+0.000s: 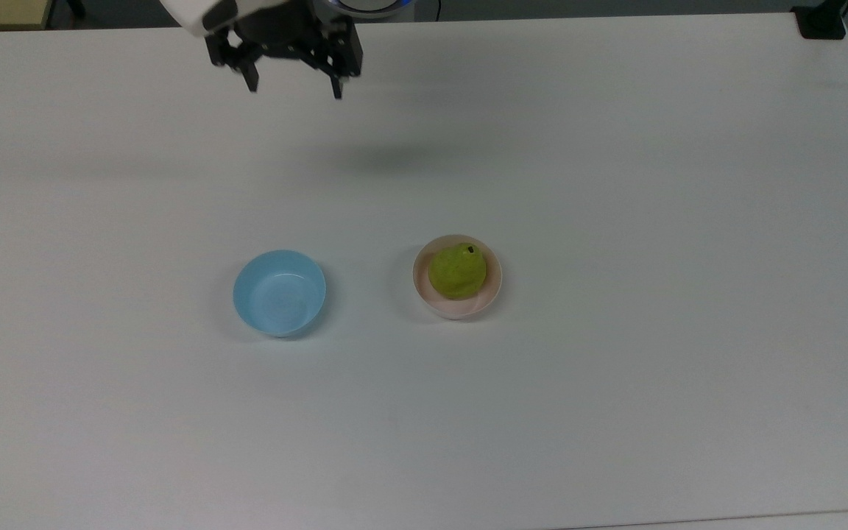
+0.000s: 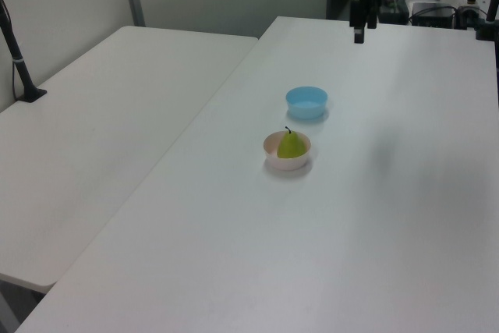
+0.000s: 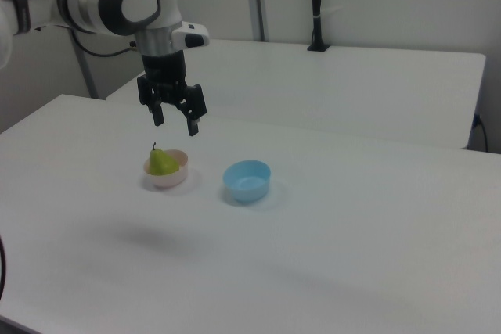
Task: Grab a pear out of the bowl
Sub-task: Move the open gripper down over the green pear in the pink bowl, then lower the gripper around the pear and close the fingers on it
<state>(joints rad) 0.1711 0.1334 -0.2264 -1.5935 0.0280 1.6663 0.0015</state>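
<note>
The approach is just starting: the claw [image 1: 294, 82] hangs high over the far side of the table [image 1: 615, 147], fingers spread and holding nothing. The pear [image 1: 457, 273] sits upright in the pink bowl [image 1: 493, 288], well apart from the claw, right of the blue bowl [image 1: 279, 293] in the top view. Next it must travel over the pear and descend.

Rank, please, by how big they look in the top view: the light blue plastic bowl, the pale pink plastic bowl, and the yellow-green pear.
1. Light blue plastic bowl and pale pink plastic bowl: they look about alike, so I do not rank them.
2. Yellow-green pear: clearly smallest, sitting inside the pink bowl.
</note>
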